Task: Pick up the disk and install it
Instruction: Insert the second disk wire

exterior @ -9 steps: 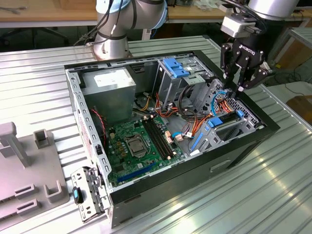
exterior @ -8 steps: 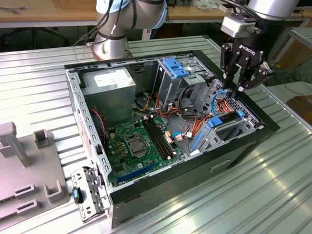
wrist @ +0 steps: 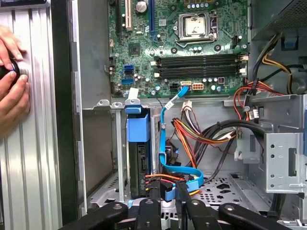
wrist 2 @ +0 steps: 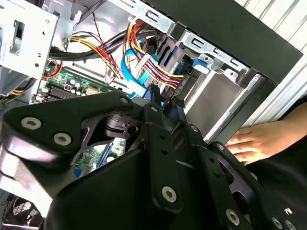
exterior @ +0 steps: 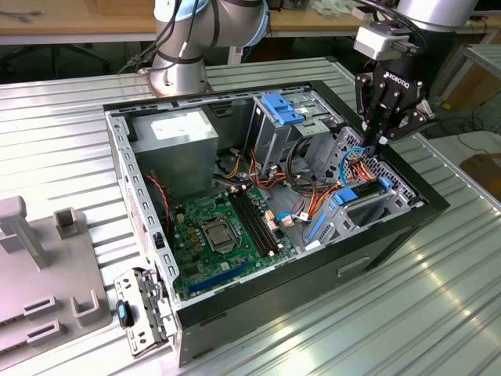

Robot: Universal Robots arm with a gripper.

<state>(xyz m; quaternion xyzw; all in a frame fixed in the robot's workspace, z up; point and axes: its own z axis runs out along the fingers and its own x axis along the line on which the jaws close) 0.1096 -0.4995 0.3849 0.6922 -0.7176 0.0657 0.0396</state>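
— Black robot hand was closest in both wrist views. Where was it?

— It hung just above the open case, by the corner at the exterior view's right. Its tips were right at a bent blue cable and some orange and red wires.

— Was it spread or pinching?

— It was nearly shut.

— Where was the disk?

— It sat in its slot in the case, on its edge, with its blue rail on the end near the green board. The hand was just beside it, not holding it.

— Was the blue cable near the disk?

— Yes, it ran down right beside it.

— Anything else?

— The case lay on its side on the grey bench. A person touched the bench just outside the case wall.
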